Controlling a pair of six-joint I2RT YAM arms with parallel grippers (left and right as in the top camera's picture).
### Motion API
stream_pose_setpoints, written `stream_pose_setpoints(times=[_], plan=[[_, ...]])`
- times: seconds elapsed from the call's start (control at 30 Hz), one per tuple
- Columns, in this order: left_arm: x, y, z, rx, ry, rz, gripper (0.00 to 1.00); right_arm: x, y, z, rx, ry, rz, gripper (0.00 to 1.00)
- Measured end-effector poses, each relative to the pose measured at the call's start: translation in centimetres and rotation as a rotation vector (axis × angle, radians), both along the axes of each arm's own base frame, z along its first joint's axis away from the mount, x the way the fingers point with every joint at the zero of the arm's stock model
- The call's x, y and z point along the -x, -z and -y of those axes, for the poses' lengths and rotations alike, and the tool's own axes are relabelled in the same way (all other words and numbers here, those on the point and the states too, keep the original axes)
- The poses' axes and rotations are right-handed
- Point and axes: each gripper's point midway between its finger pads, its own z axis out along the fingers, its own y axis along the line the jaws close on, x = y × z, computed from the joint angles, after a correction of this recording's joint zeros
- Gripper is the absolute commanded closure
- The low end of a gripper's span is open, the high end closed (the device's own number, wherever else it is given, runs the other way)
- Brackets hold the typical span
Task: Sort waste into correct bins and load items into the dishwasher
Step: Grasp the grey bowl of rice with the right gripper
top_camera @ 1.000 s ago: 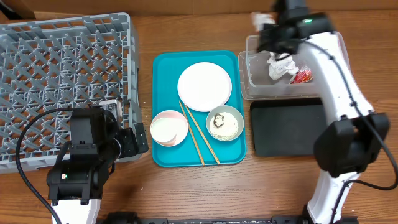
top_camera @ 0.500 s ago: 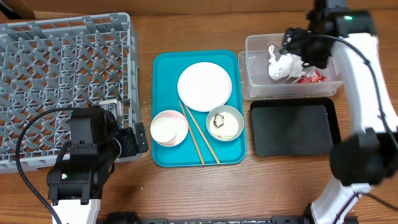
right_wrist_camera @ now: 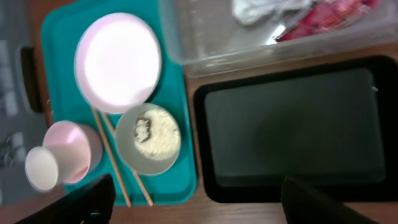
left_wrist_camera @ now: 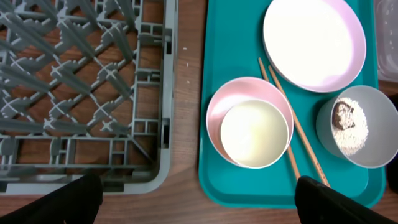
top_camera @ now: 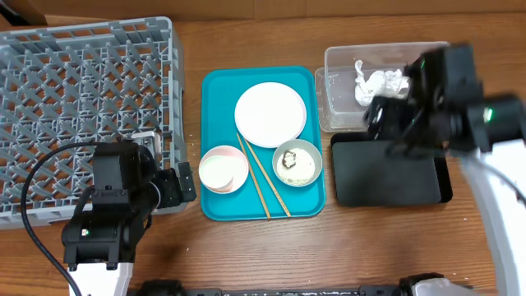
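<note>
My right gripper (right_wrist_camera: pixel 199 213) is open and empty, hovering over the seam between the black tray bin (top_camera: pixel 386 182) and the teal tray. Its blurred arm (top_camera: pixel 444 111) crosses the clear tub bin (top_camera: pixel 327 97). In the tub lie the white tissue (top_camera: pixel 374 85) and the red wrapper (right_wrist_camera: pixel 317 22). On the teal tray sit the white plate (top_camera: pixel 270 113), the pink bowl (top_camera: pixel 209 160) with the white cup (left_wrist_camera: pixel 254 134) in it, the chopsticks (top_camera: pixel 261 177), and the grey-green bowl (top_camera: pixel 311 156) holding rice (right_wrist_camera: pixel 158 130). My left gripper (left_wrist_camera: pixel 199 213) stands open by the dishwasher rack (top_camera: pixel 82 99) corner.
The teal serving tray (top_camera: pixel 220 107) lies between the rack and the two bins. A cardboard box corner (top_camera: pixel 16 12) shows at the back left. Bare wooden table (top_camera: pixel 271 255) runs along the front.
My right gripper opened and let the tissue go into the clear tub, then drew back toward the front, over the black tray. The left arm has not moved.
</note>
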Motion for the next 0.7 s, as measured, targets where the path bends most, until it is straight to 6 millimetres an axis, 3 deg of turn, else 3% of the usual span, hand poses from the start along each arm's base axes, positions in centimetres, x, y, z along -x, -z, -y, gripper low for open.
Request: stream_pose_setpoints(times=[0.07,0.13,0.17,0.27,0.3,0.37,0.47,0.57,0.7], plan=[[0.0,0.0,0.0,0.000,0.000,0.002,0.00,1.2,0.2,-2.4,-0.017,-0.082,0.038,0.19],[0.0,0.0,0.0,0.000,0.000,0.002,0.00,1.7,1.7,-6.9,-0.034,-0.225,0.061,0.23],[0.0,0.0,0.0,0.000,0.000,0.001,0.00,1.8,2.2,-7.6,-0.034,-0.246,0.055,0.28],[0.0,0.0,0.0,0.000,0.000,-0.001,0.00,2.2,5.4,-12.6,-0.030,-0.373,0.022,0.33],[0.0,0.0,0.0,0.000,0.000,-0.001,0.00,2.4,7.3,-15.0,-0.020,-0.422,-0.009,0.34],[0.0,0.0,0.0,0.000,0.000,-0.002,0.00,2.6,9.8,-17.1,0.004,-0.440,-0.051,0.41],[0.0,0.0,0.0,0.000,0.000,-0.002,0.00,2.1,13.4,-19.3,0.029,-0.423,-0.095,0.44],[0.0,0.0,0.0,0.000,0.000,-0.002,0.00,1.4,17.4,-20.0,0.055,-0.359,-0.163,0.55],[0.0,0.0,0.0,0.000,0.000,-0.002,0.00,0.2,19.5,-20.9,0.036,-0.299,-0.161,0.64]])
